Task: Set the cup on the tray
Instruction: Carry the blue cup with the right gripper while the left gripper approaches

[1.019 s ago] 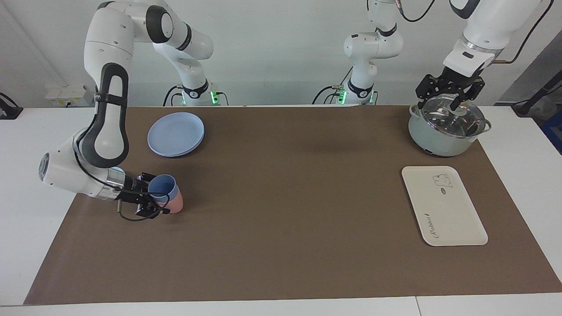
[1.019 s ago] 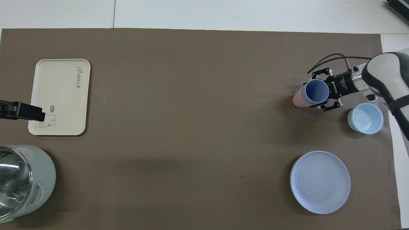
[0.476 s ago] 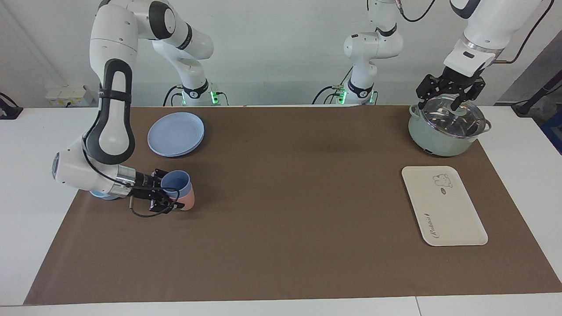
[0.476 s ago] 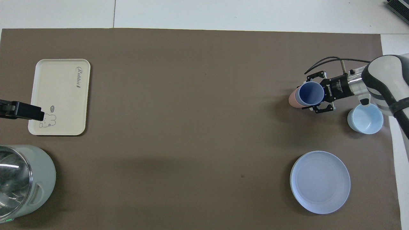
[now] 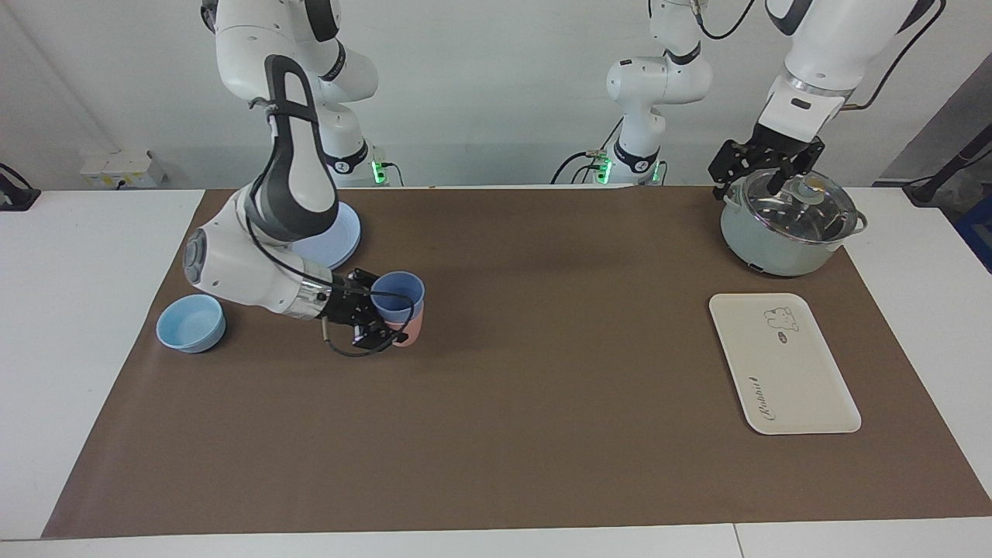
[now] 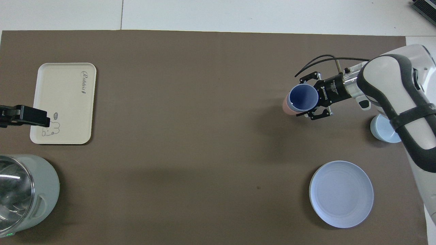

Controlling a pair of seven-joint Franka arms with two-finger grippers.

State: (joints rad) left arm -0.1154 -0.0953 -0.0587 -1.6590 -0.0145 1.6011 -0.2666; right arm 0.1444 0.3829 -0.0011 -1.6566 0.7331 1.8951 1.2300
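Observation:
The periwinkle-blue cup (image 5: 397, 288) sits nested inside a salmon-pink cup (image 5: 411, 332). My right gripper (image 5: 386, 314) is shut on this stack and holds it tilted, low over the mat toward the right arm's end. The stack also shows in the overhead view, blue cup (image 6: 302, 97) in pink cup (image 6: 284, 107), between the right gripper's (image 6: 307, 96) fingers. The cream-white tray (image 5: 783, 364) lies bare toward the left arm's end, also in the overhead view (image 6: 63, 102). My left gripper (image 5: 763, 167) hangs open high above the mat near the tray.
A pale green pot (image 5: 787, 225) with a glass lid stands nearer to the robots than the tray. A round blue plate (image 6: 340, 194) and a light-blue bowl (image 5: 191, 323) sit toward the right arm's end, partly covered by the right arm.
My right gripper has carried the stacked cups away from the bowl toward the table's middle. My left gripper has shifted toward the middle.

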